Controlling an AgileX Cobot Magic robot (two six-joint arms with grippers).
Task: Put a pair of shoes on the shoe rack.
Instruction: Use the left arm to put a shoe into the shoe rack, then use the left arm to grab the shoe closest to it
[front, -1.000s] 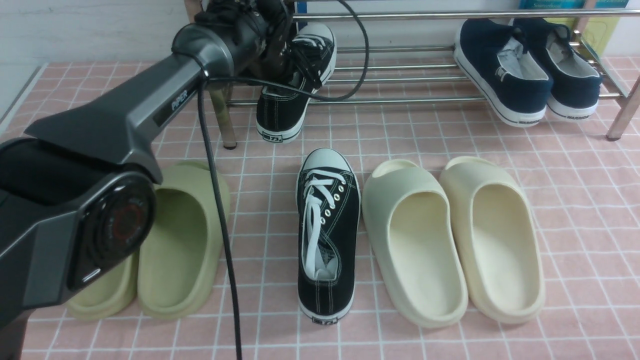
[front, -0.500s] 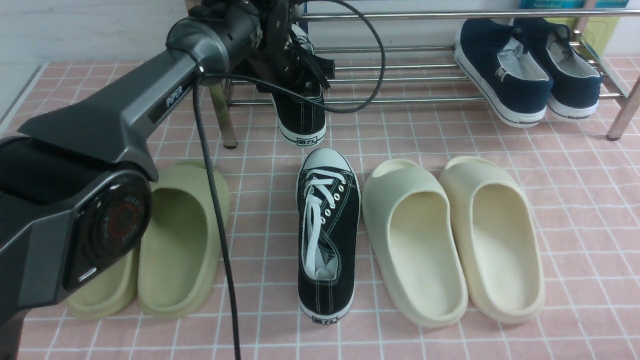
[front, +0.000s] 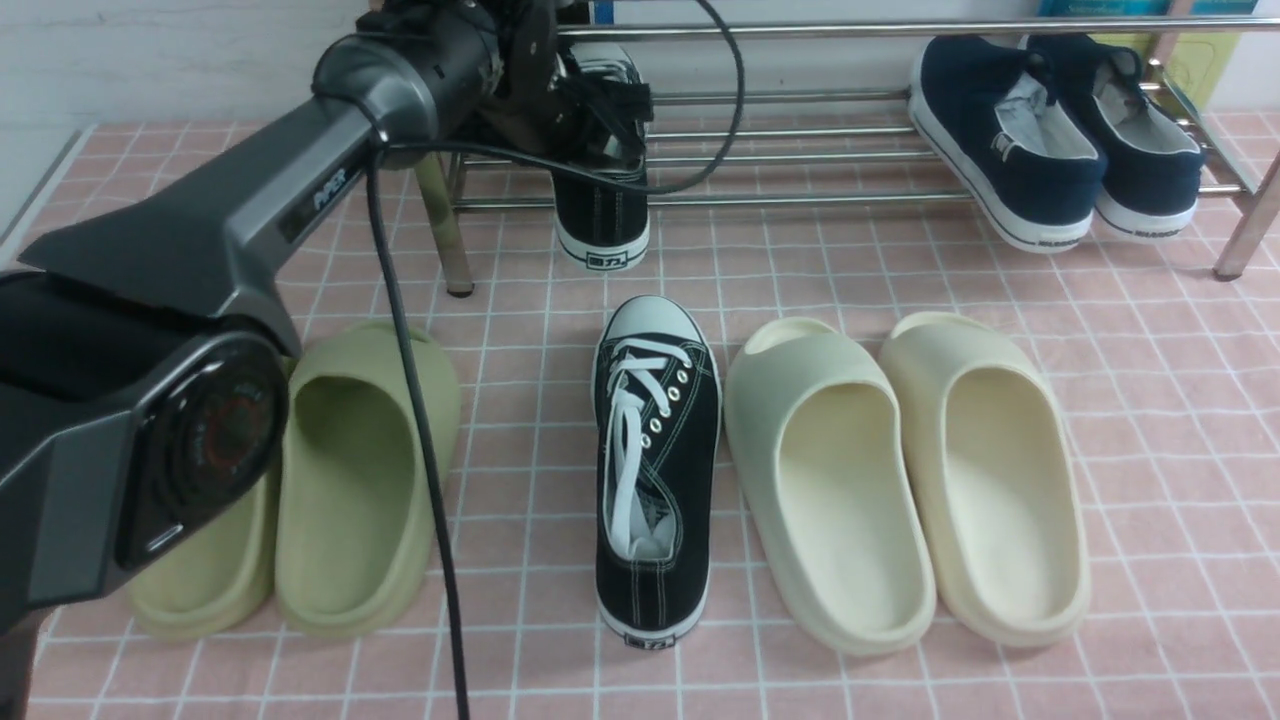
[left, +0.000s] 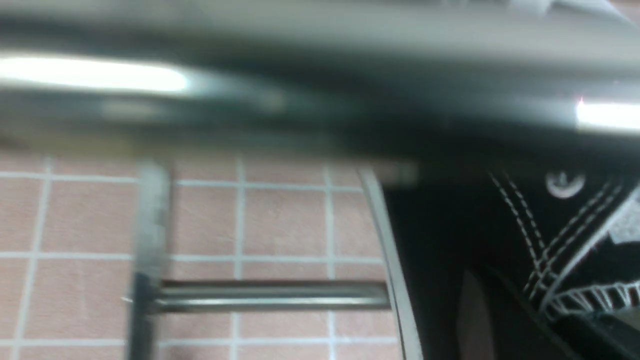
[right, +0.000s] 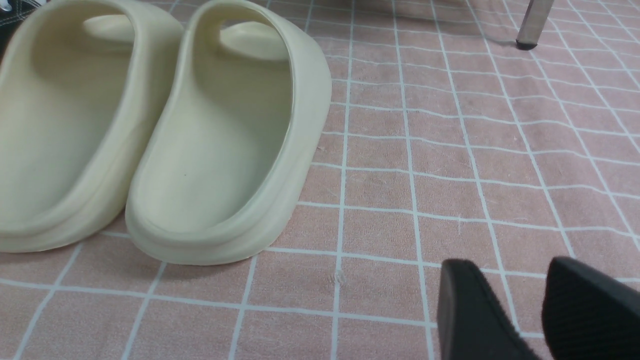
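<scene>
Jaws of the left gripper sit atop one black sneaker on the shoe rack, upper centre, grip impossible to tell; right gripper jaws apart, lower right

Left gripper: jaws buried behind own wrist and black cable; grip unreadable.
Racked sneaker: only heel end shows, toe and laces hidden; heel label small but readable.
Left wrist view: shoe rack rail mere blurred band; sneaker cut by picture edges.
Olive slides: outer one mostly behind left arm.
Right gripper: two black tips only, gap between, rest cut by frame edge.
Cream slides: one cut by edge in right wrist view.
</scene>
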